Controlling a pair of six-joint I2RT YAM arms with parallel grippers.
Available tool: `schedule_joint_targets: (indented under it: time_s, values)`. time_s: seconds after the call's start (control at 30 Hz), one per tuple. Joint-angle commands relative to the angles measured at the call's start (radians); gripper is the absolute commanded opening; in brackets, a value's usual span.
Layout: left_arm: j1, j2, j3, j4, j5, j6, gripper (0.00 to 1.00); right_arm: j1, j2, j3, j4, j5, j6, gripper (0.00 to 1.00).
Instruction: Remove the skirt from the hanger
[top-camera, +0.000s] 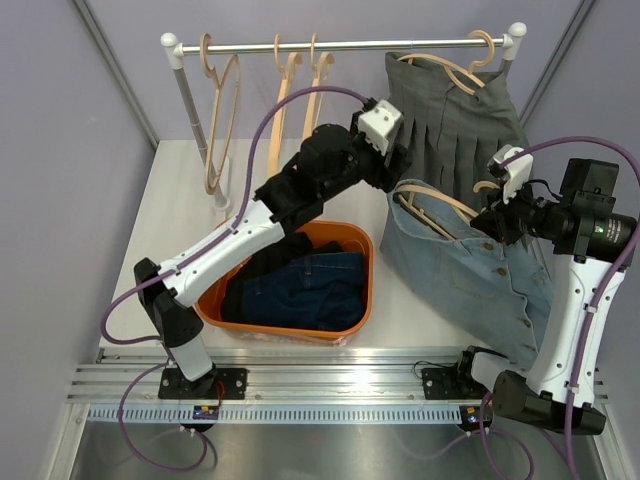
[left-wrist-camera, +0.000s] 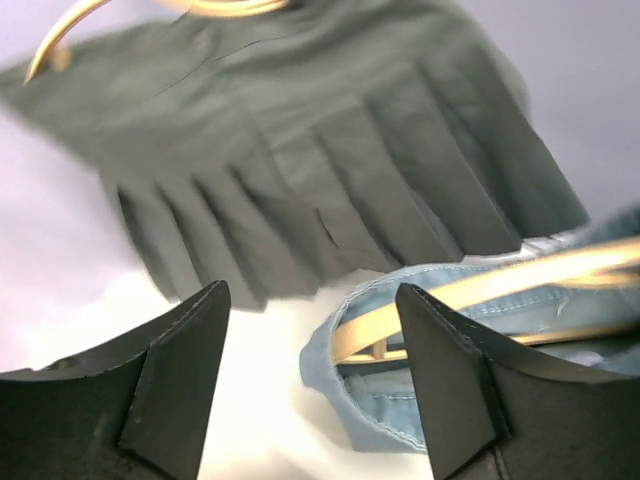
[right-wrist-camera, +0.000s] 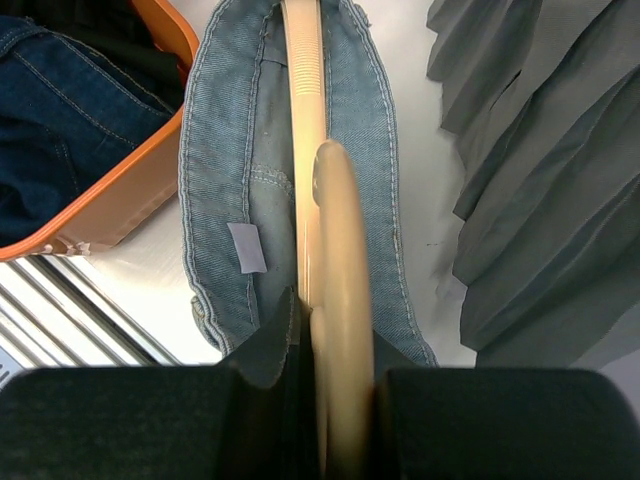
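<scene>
Well, at the far side a rail (top-camera: 340, 45) runs across, and at its left end three empty hangers (top-camera: 222, 120) hang down over the white table (top-camera: 190, 200). The left arm (top-camera: 250, 225) reaches from the near left corner up and to the right, passing over an orange basket (top-camera: 365, 290). The basket sits on the table near the middle and has dark blue clothes (top-camera: 310, 290) piled inside.

The left end effector (left-wrist-camera: 310, 295) is open, its two black fingers spread wide with nothing between them. It sits right by the left end of the denim skirt (top-camera: 470, 275), at the top band. I cannot tell if it touches the cloth.

Behind it, a grey skirt (top-camera: 460, 120) with folds hangs from the right end of the rail.

The denim skirt is off the rail, to the right of the basket and in front of the grey skirt. It is on its wooden hanger (right-wrist-camera: 305, 120), which runs inside the top band. The skirt tips down to the right, and its bottom edge drapes toward the near right of the table.

The right end effector (right-wrist-camera: 335, 400) is closed tight on the wooden hanger at its middle, where the hook comes up, and holds it in the air. The right arm (top-camera: 570, 320) stands up from the near right corner.
</scene>
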Motion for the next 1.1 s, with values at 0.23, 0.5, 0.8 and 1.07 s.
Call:
schedule_joint_targets:
  time_s: [0.23, 0.5, 0.8, 1.07]
  values:
    - [0.082, 0.057, 0.165, -0.188, 0.088, -0.334, 0.67, -0.006, -0.007, 0.034, 0.050, -0.008, 0.033, 0.00]
    - [0.087, 0.117, 0.187, -0.304, 0.146, -0.348, 0.60, -0.006, -0.007, 0.048, 0.062, -0.018, 0.050, 0.00]
    - [0.085, 0.171, 0.166, -0.326, 0.151, -0.348, 0.50, -0.006, -0.010, 0.077, 0.073, -0.035, 0.076, 0.00]
    - [0.084, 0.200, 0.173, -0.334, 0.094, -0.302, 0.00, -0.006, -0.020, 0.073, 0.082, -0.037, 0.084, 0.00]
